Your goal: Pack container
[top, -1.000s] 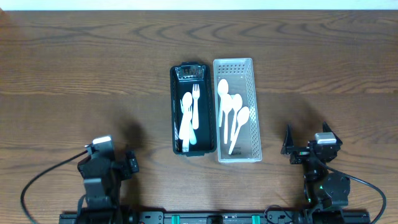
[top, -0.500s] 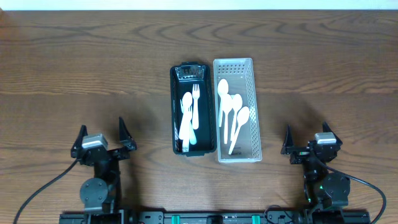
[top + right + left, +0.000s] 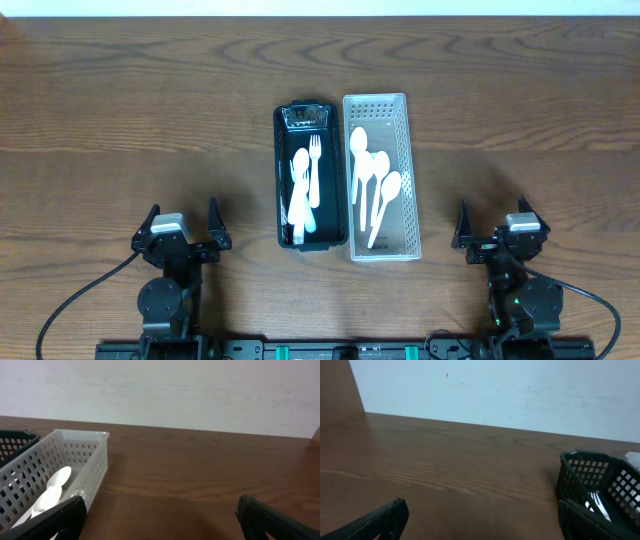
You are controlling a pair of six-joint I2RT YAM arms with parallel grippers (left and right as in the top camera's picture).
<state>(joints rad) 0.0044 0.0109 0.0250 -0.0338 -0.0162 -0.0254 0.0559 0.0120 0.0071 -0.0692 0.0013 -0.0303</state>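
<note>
A black slotted container stands mid-table with white forks and a spoon lying in it. Touching its right side is a white slotted container holding white spoons. My left gripper is near the front edge, left of the black container, open with nothing between its fingers. My right gripper sits at the front right, also open and empty. In the right wrist view the white container lies ahead to the left, spoons showing inside.
Bare wooden tabletop spreads to both sides and behind the containers. A pale wall stands beyond the table's far edge. Cables run from both grippers back toward the front edge.
The left arm has swung round from a sideways pose to face forward and shifted slightly forward, jaws still wide. The right arm and the cutlery have not moved.
</note>
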